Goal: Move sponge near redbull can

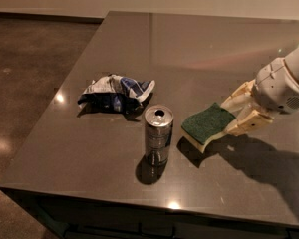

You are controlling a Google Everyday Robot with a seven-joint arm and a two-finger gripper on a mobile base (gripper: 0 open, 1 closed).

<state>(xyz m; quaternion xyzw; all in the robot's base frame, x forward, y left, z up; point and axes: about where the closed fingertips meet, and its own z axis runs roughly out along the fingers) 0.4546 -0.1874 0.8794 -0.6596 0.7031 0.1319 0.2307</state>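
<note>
Your pincer [229, 117] sits at the right of the tabletop [89, 153], its two pale fingers pinching the right end of the sponge [207, 123] — green side up, yellow foam showing along the lower edge. The sponge is just right of the upright redbull can [158, 135], not touching it. You can't tell whether its low end meets the surface. A crumpled snack bag [117, 92] lies behind the can, to its left.

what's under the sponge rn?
Only bare table and the sponge's shadow show below the sponge, which the gripper holds tilted beside the redbull can. The patch straight beneath it is covered.
</note>
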